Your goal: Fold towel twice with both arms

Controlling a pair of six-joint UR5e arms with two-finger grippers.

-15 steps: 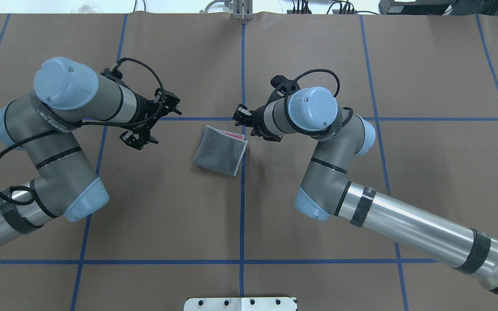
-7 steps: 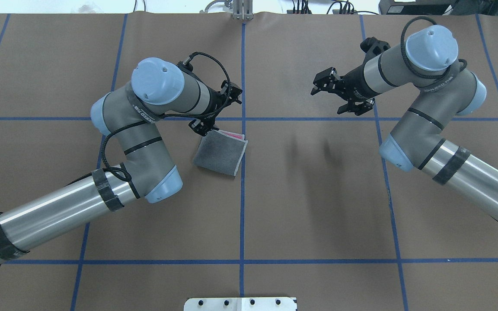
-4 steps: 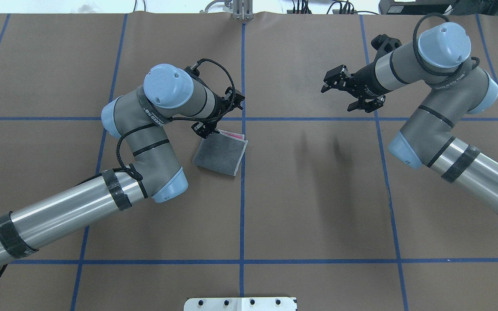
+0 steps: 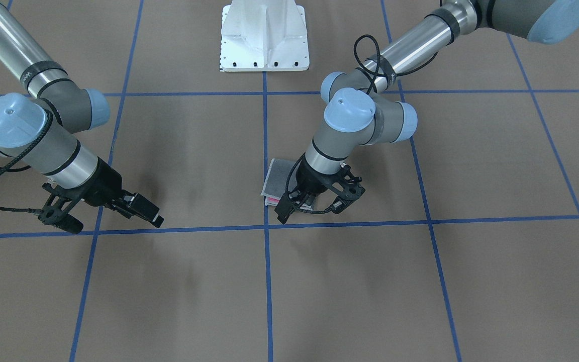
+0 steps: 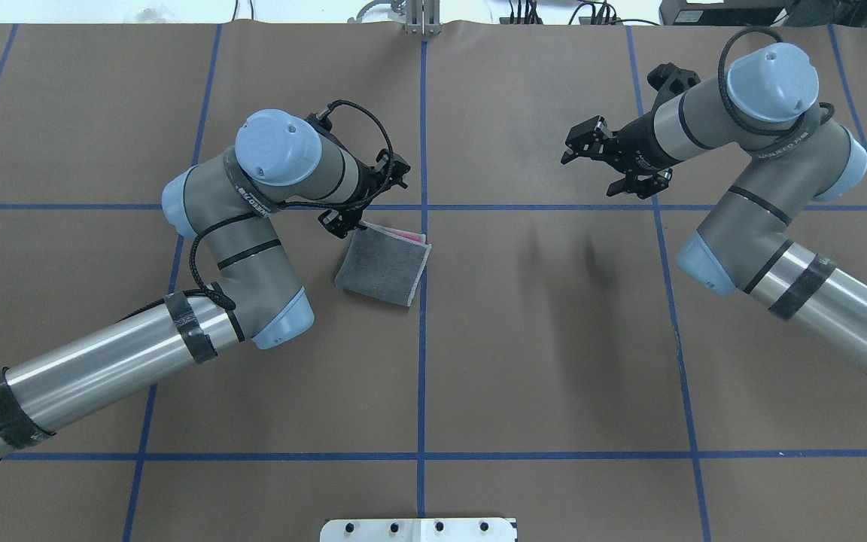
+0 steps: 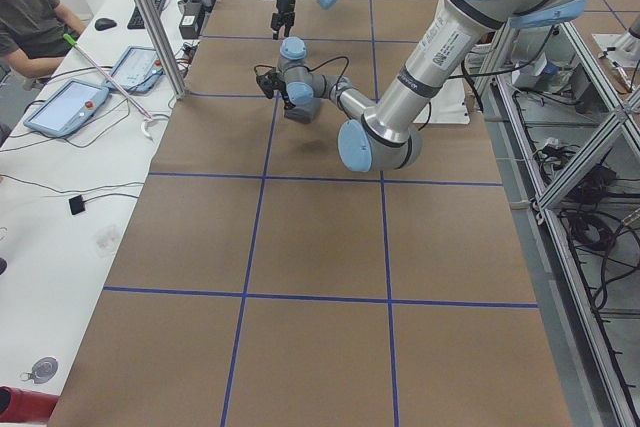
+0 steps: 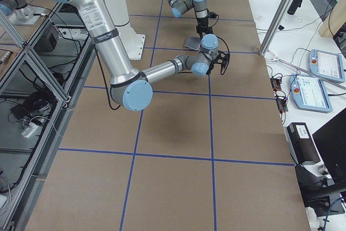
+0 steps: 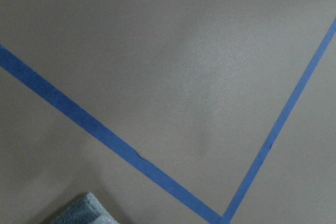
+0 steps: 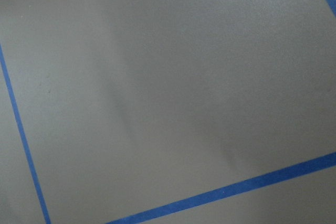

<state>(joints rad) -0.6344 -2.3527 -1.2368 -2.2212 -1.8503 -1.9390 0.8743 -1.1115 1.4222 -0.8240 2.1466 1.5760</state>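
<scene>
One towel (image 5: 382, 262) – quartered, grey up, pink peeking at far edge, mid tabletop (image 5: 539, 339) | left fingers (image 4: 283, 213) spread at its corner, grasping nothing | right fingers (image 4: 141, 205) released, well apart | step: both folds seemingly done | next: likely lift clear without snagging.

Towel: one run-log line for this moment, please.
towel: folded, grey up | left hand: open, at its far-left corner | right hand: open, away
</scene>
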